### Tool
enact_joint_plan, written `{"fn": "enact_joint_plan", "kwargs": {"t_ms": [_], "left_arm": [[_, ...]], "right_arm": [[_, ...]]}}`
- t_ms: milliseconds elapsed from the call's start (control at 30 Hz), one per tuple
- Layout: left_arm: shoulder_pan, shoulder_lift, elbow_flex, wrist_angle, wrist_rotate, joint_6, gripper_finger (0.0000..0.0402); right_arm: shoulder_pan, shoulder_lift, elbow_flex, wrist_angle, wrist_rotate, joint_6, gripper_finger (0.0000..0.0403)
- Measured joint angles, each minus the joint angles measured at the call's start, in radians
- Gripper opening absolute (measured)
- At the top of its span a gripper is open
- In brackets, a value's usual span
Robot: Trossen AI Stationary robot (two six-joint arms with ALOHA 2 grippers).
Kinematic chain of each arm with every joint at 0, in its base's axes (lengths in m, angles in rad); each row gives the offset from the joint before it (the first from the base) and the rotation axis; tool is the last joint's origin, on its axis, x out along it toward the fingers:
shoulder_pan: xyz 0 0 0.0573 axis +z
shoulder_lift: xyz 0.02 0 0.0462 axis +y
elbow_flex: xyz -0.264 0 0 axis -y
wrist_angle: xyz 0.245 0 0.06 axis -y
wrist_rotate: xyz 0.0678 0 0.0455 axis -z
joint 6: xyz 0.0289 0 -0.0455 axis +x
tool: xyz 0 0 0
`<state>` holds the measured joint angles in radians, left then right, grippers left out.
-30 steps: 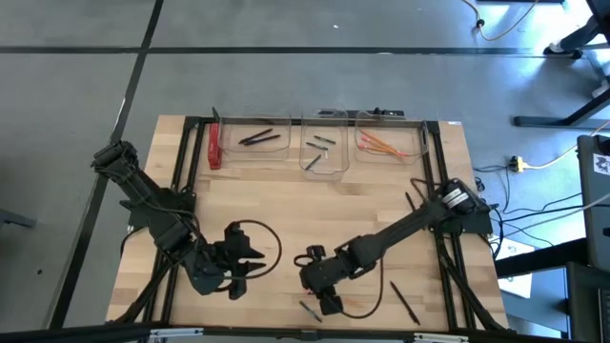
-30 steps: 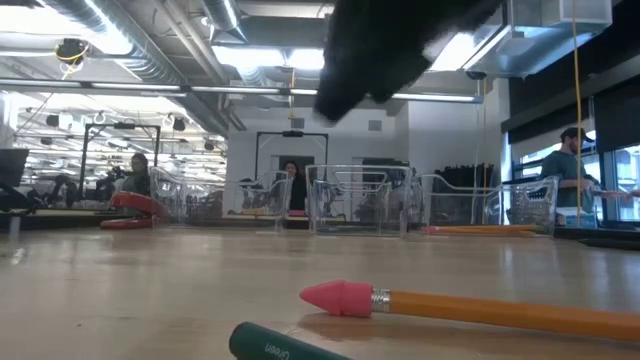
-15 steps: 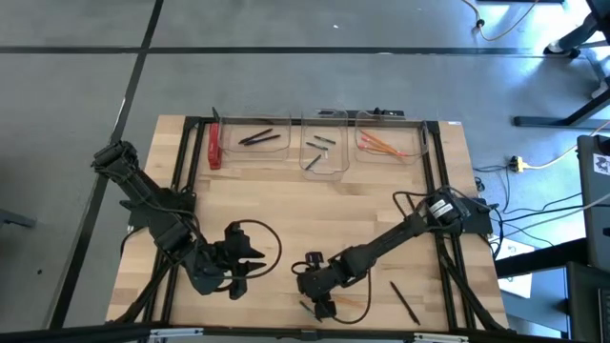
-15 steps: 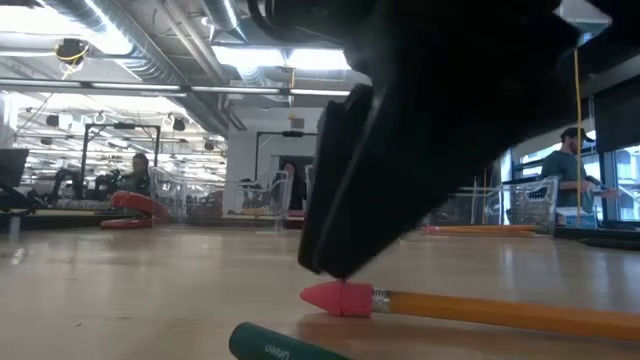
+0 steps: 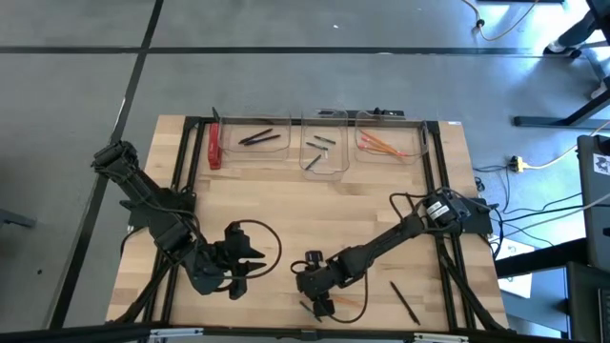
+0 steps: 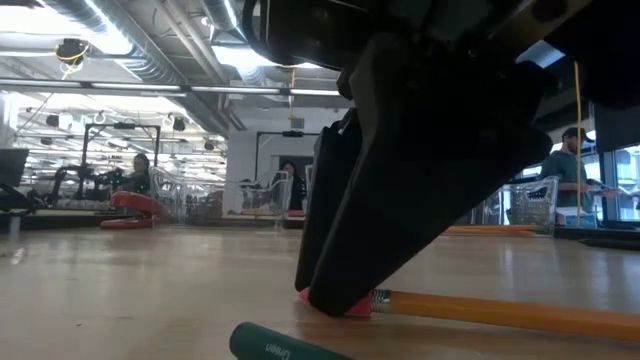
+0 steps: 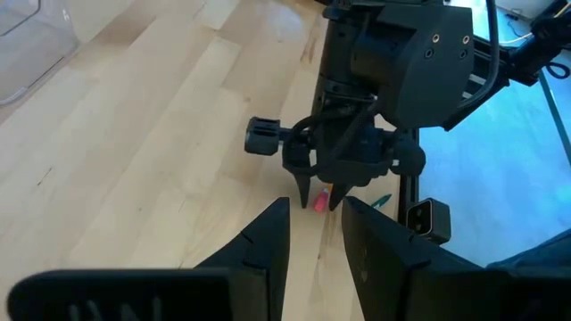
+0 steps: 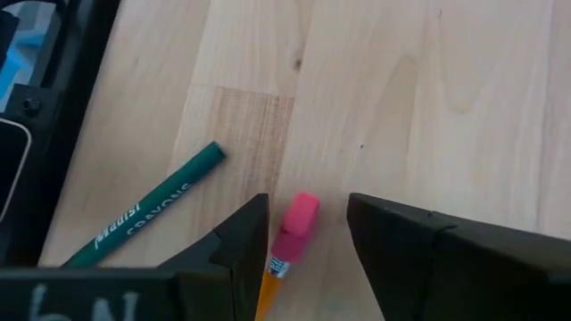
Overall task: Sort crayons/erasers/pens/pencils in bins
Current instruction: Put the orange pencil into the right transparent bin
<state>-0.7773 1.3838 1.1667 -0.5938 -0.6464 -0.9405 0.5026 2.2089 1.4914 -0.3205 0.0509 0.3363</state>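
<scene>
At the bottom centre of the high view, the right gripper (image 5: 321,307) stood low over the near table edge, its fingers apart and holding nothing. In the right wrist view the pencil (image 8: 284,247) lay in the gap between the two fingers, its pink eraser tip pointing up the frame and its orange shaft running out at the bottom edge. In the low view the fingers had come down to the wood either side of that eraser end, at centre frame. A green crayon (image 8: 147,217) lay just beside the pencil, at lower left of the wrist picture, apart from it and outside the jaws.

The pencil looked light, thin and stiff, and being round or nearly so it would likely roll or skid on the smooth table (image 5: 286,200) if nudged from one side. The rubber tip and its metal band probably offered the surest hold; gripped so near one end, though, the long shaft might droop or swing. The crayon seemed softer and liable to snap under a hard pinch.

The left gripper (image 5: 250,255) waited open and empty at lower left of the high view. Far off, along the top of the table, stood the bins (image 5: 325,168); the right-hand one already held orange pencils.
</scene>
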Motion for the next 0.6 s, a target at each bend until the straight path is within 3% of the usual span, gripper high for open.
{"fn": "enact_joint_plan", "kwargs": {"t_ms": [133,467,600], "left_arm": [[0.0,0.0,0.0,0.0,0.0,0.0,0.0098],[0.0,0.0,0.0,0.0,0.0,0.0,0.0098],[0.0,0.0,0.0,0.0,0.0,0.0,0.0098]], "right_arm": [[0.0,0.001,0.0,-0.002,0.012,0.018,0.0149],[-0.001,0.002,-0.004,-0.013,0.024,0.025,0.0037],[-0.001,0.002,-0.005,-0.014,0.022,0.022,0.0025]]}}
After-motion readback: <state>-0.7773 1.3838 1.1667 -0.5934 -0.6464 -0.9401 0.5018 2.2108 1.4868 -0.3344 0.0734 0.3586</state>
